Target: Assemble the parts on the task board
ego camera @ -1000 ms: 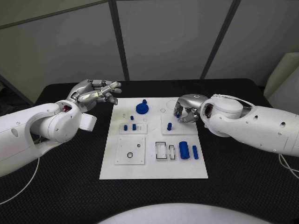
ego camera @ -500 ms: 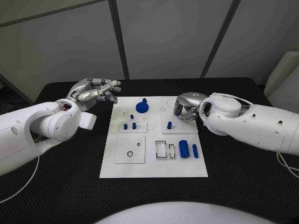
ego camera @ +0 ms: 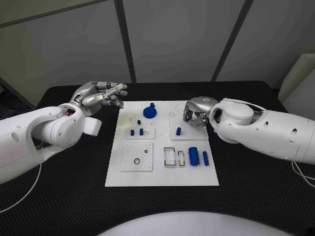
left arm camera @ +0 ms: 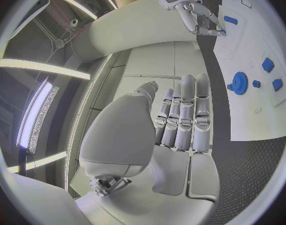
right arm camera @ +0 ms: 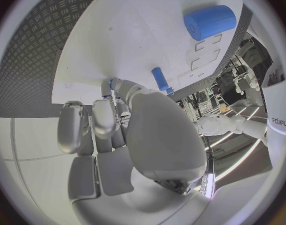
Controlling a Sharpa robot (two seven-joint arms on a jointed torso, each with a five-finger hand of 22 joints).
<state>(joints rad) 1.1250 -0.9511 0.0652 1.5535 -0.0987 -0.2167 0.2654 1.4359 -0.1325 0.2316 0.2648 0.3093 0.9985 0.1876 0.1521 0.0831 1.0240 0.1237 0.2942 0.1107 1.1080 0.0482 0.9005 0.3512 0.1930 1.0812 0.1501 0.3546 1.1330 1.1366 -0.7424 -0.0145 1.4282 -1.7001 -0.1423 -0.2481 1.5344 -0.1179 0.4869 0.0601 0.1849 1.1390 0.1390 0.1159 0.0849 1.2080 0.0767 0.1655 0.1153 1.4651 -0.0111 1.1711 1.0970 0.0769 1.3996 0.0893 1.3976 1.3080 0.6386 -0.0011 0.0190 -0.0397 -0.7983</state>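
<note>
Board (ego camera: 162, 176) lies mid-frame on the table (ego camera: 257, 196). Left hand (ego camera: 101, 96) hovers upper left, fingers loosely apart, empty. Right hand (ego camera: 194, 113) curls over the board's upper right; it grips a small blue peg.

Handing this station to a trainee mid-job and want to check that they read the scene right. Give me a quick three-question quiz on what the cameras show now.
1. True or false: the left hand holds the blue gear.
2. Where does the large blue cylinder lie? A) on the task board, in its near-right part; B) on the board's far-left corner; C) off the board, on the black table.
3. Fill in: the hand closest to the lone blue peg is the robot's ___ hand.

Key: 1 false, the gear stands on the board and the left hand holds nothing. 2 A. 3 right hand.
</note>
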